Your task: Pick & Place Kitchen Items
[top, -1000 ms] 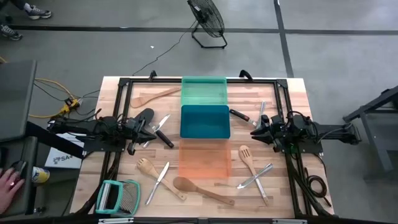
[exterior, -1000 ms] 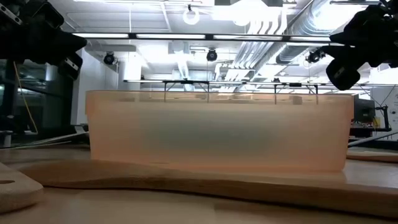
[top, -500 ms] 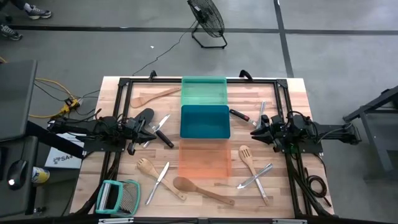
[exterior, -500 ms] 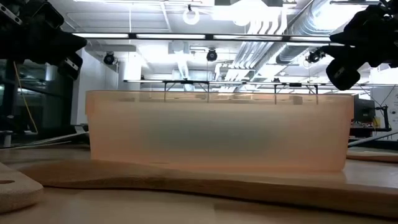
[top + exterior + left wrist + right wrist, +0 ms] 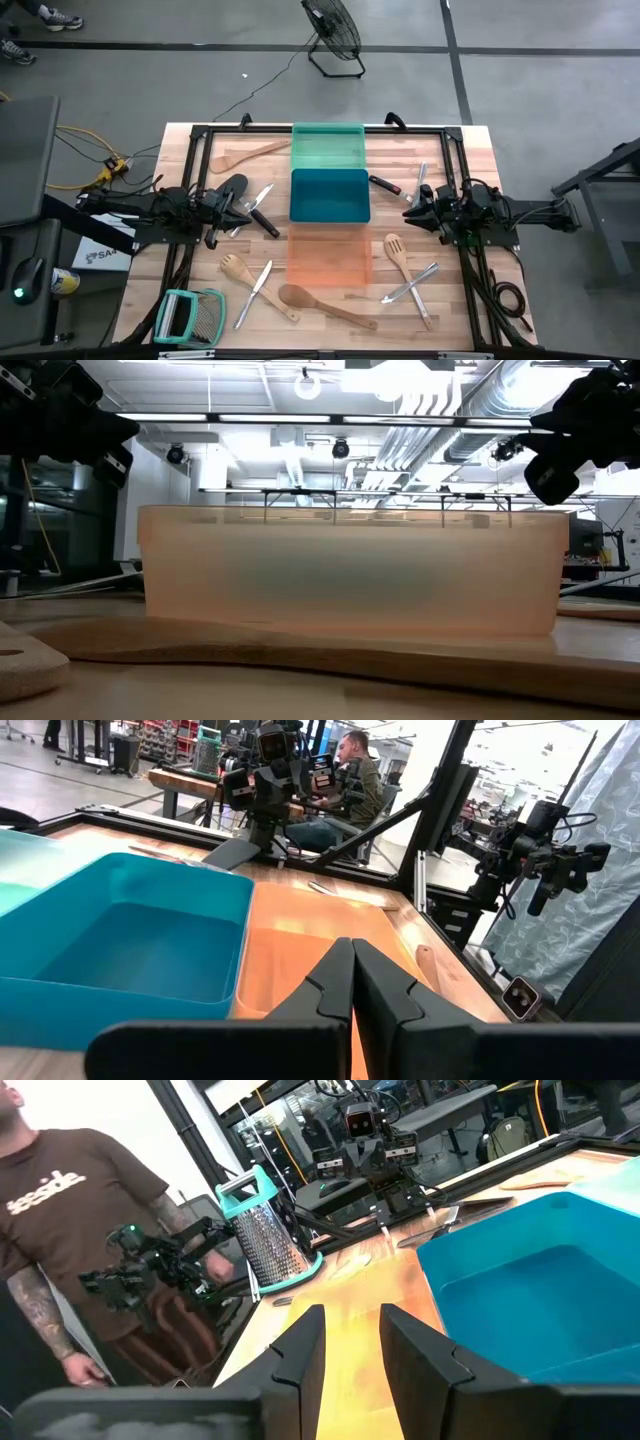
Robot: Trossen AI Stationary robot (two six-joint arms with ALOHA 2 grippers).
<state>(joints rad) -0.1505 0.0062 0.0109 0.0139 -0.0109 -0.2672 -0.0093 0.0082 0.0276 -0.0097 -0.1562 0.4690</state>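
The left gripper (image 5: 243,206) hangs over the table's left half, its two fingers (image 5: 335,982) pressed together with nothing between them, pointing toward the blue tray (image 5: 330,194). Just beneath and beside it lie a black spatula (image 5: 229,189) and a metal knife (image 5: 262,222). The right gripper (image 5: 412,212) hangs on the opposite side of the blue tray, fingers (image 5: 300,1350) parted a little and holding nothing.

Three trays run down the middle of the wooden table (image 5: 480,150): a green tray (image 5: 328,146) farthest, the blue one in the middle, an orange tray (image 5: 328,258) nearest; none shows a utensil inside.

A wooden spatula (image 5: 246,155) lies at far left. Near left lie a wooden fork (image 5: 236,268), a metal knife (image 5: 254,293) and a teal-framed grater (image 5: 188,316). A wooden spoon (image 5: 322,304) lies in front of the orange tray. Right of that tray lie a slotted wooden spoon (image 5: 398,256) and metal tongs (image 5: 411,284). Far right, near the right gripper, lie another black-handled utensil (image 5: 385,185) and a metal knife (image 5: 421,181).
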